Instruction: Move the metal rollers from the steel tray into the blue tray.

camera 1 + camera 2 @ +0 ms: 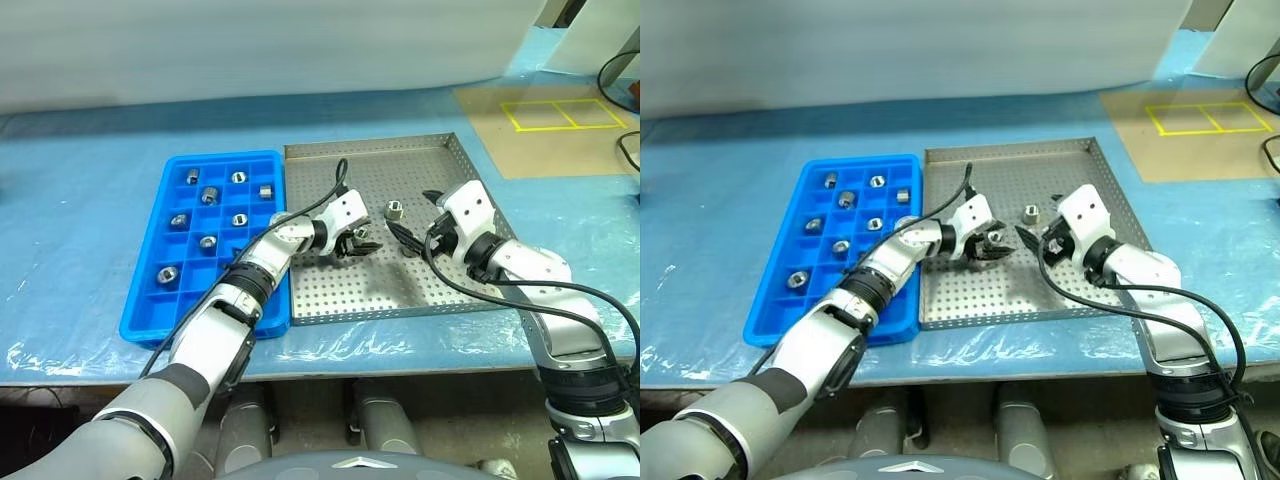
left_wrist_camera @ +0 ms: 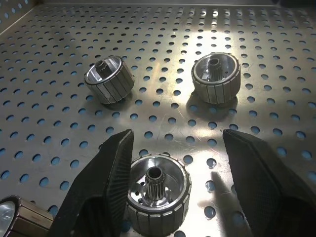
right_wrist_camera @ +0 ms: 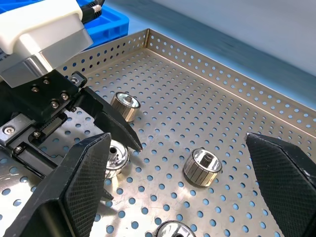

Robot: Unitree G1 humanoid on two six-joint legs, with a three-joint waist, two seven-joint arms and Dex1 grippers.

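The steel tray (image 1: 400,290) lies right of the blue tray (image 1: 150,310), which holds several metal rollers (image 1: 209,195) in its compartments. More rollers lie on the steel tray's perforated floor; one (image 1: 394,210) stands between my two grippers. My left gripper (image 2: 177,136) is low over the steel tray and open, its fingers on either side of a roller (image 2: 157,192) standing on end. Two other rollers (image 2: 108,79) (image 2: 216,78) lie beyond it. My right gripper (image 3: 178,138) hovers wide open opposite the left one, with a roller (image 3: 202,167) on the floor between its fingers.
A brown board with a yellow taped rectangle (image 1: 560,115) lies at the back right. Black cables (image 1: 625,70) run along the right edge. Blue sheeting (image 1: 80,200) covers the table around both trays.
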